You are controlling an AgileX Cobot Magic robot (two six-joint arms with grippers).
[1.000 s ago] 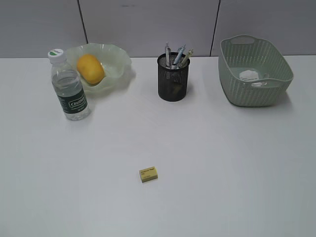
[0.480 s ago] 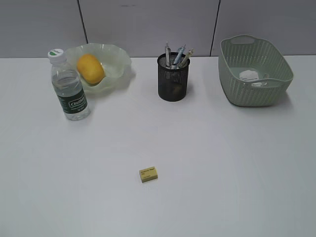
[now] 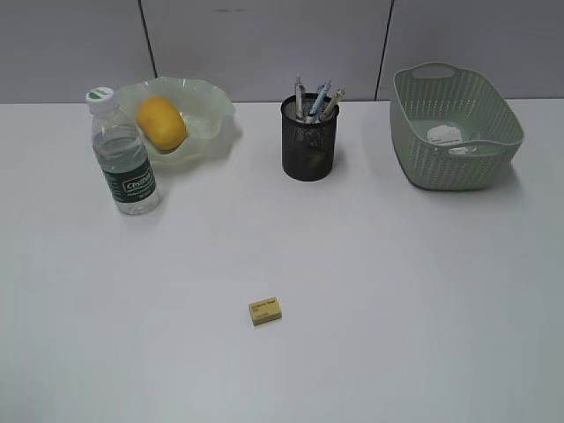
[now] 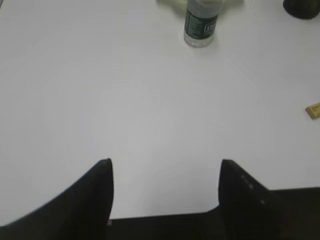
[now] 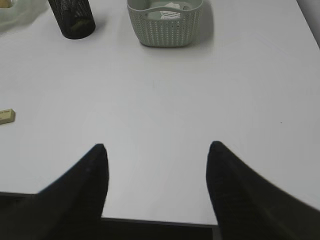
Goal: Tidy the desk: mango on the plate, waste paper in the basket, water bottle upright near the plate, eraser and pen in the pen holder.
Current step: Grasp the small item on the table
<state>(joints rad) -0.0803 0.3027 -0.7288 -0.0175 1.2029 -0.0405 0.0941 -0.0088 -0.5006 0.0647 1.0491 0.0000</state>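
Both pincers (image 4: 165, 167) (image 5: 157, 150) gape, grasping nothing.

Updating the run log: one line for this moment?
mango: on plate | eraser: on desk | left gripper: open | right gripper: open

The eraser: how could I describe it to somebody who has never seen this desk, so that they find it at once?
Start from the white desk; the tall things stand along its far side. Come toward the near edge from the black pen holder: the eraser lies there alone, a small flat yellow block with a printed label, the only thing on the front half.
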